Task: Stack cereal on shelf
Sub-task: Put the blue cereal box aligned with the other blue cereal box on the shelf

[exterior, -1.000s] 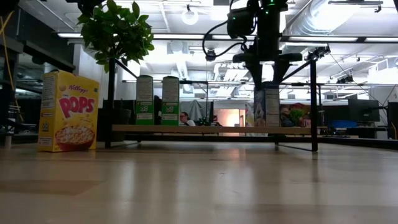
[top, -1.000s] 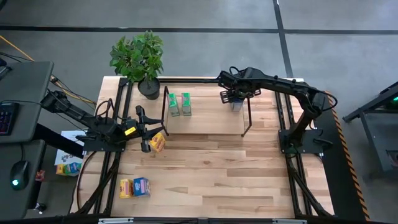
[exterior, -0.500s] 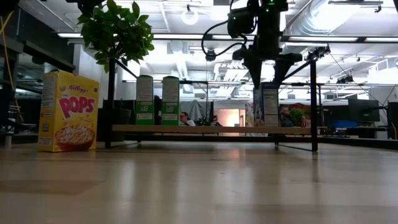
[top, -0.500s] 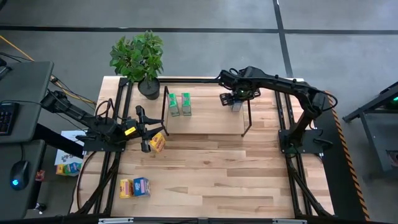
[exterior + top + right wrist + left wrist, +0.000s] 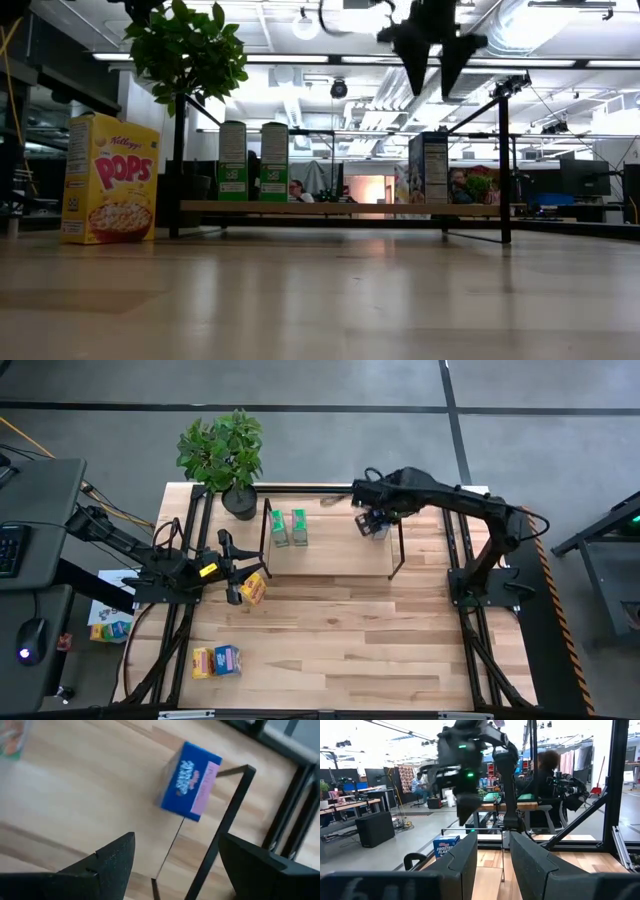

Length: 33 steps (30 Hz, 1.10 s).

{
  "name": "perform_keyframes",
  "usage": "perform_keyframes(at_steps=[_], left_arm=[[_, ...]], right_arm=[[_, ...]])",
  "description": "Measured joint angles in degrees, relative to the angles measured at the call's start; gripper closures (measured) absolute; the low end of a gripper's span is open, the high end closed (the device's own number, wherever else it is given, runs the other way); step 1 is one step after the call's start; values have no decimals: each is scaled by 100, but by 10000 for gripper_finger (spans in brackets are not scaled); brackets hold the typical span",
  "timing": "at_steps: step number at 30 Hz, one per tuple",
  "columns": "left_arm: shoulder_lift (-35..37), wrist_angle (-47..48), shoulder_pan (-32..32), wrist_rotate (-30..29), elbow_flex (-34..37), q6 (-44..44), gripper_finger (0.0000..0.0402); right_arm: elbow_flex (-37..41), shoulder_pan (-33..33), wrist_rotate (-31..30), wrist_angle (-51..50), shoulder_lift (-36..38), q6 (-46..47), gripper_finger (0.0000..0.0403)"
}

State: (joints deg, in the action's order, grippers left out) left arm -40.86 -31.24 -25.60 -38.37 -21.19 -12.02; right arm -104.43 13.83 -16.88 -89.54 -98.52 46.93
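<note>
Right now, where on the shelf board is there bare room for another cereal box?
The open stretch of the shelf lies between the two green boxes and the blue box under the raised right hand. The left end is crowded.

Overhead and table-level cameras share the shelf (image 5: 330, 550); the left wrist camera looks forward, the right one down.

Right arm raised with end effector spread; left arm raised too at the surface's left edge.

The right arm reached from its base at the right side across toward the far middle, its right end effector (image 5: 371, 520) pointing down with both fingers (image 5: 411, 55) wide apart and holding nothing. The left arm lay stretched inward, its left end effector (image 5: 232, 567) level, fingers (image 5: 465, 862) partly parted around a gap.
</note>
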Motion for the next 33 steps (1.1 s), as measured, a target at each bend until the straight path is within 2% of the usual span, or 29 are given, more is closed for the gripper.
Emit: perform_keyframes(at_steps=[3, 11, 15, 19, 21, 23, 25, 28, 31, 33], left_arm=[[0, 2, -34, -120, 0, 67, 295], [4, -122, -69, -368, 0, 112, 295], [4, -119, -69, -367, 0, 268, 295], [-7, -118, -69, -316, 0, 285, 295], [-11, -146, -68, -102, 0, 294, 295], [-11, -288, -42, 323, 0, 332, 295], [-79, -491, 39, 924, 0, 531, 295], [-267, -362, 105, 1625, -201, 972, 286], [-514, 282, -46, 1945, -802, 1234, 257], [-759, 967, -189, 1846, -1326, 1200, 231]], right_arm=[[72, -634, -443, -40, 10, -107, 125], [929, -2291, -357, -34, 313, 375, 125], [1956, -2858, -118, -49, 1148, 1353, 125], [3228, -3570, -427, 68, 2403, 2811, 125], [3863, -4025, -864, 865, 3042, 3139, 125], [4500, -4421, -1396, 2006, 3591, 2956, 125], [5103, -4676, -2005, 3425, 4024, 2264, 125], [5835, -4821, -2478, 5240, 4405, 1032, 125], [6331, -4820, -2584, 6620, 4534, -44, 125], [6537, -4777, -2624, 7250, 4527, -568, 125]])
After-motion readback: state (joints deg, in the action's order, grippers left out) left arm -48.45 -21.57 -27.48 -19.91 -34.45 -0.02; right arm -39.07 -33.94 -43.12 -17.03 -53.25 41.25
